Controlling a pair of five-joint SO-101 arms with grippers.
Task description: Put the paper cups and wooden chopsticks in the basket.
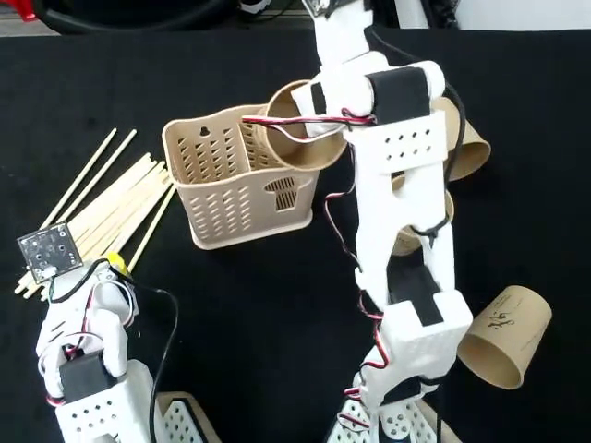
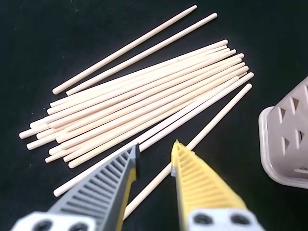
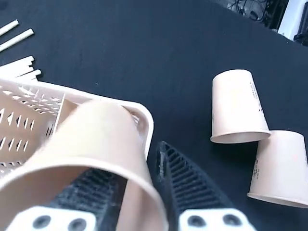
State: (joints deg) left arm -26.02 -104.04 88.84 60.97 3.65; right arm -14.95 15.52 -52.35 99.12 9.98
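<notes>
High view shows four paper cups [image 1: 503, 337], one basket [image 1: 222, 198].

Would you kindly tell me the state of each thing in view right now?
Basket, upright on the table.
Held cup, tilted over the basket's rim.
Right gripper, opening on the held cup.
Chopsticks, lying loose on the table.
Left gripper, partly open above the chopsticks.
Other cups, on the table, outside the basket.
</notes>
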